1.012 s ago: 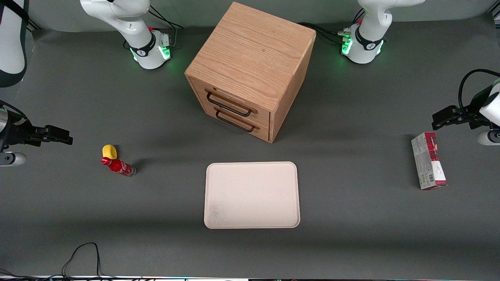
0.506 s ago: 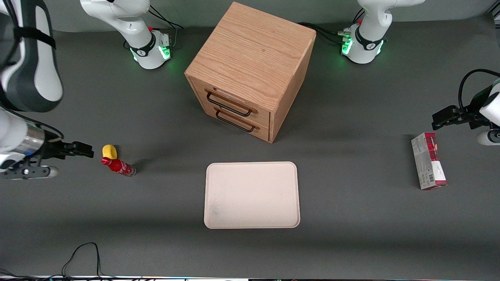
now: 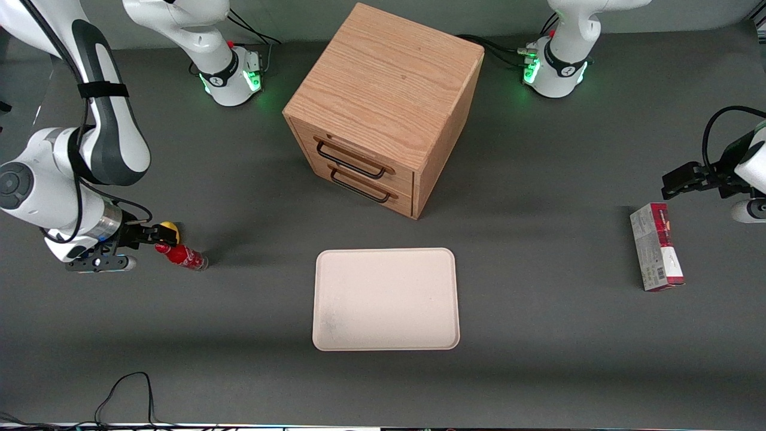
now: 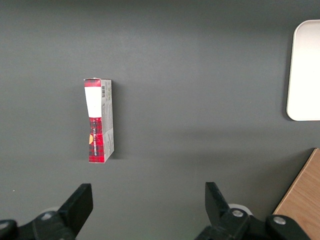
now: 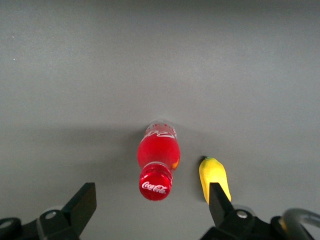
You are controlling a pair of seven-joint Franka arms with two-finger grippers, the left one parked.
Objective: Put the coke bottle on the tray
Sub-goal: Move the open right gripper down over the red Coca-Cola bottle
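The coke bottle is a tiny red bottle with a red cap, standing on the grey table toward the working arm's end. In the right wrist view I look down on its cap and white lettering. My right gripper is open and empty, above the bottle and the cap end, with the cap showing between its two black fingers. The cream-white tray lies flat and bare in the middle of the table, nearer the front camera than the cabinet. Its corner also shows in the left wrist view.
A yellow lemon-like lump lies right beside the bottle, close to one finger. A wooden drawer cabinet stands mid-table. A red-and-grey carton lies toward the parked arm's end. A black cable loops at the front edge.
My right arm has swung in from the table's edge toward the bottle; the gripper now hangs over the bottle and lemon. The bottle, lemon and tray have not moved.
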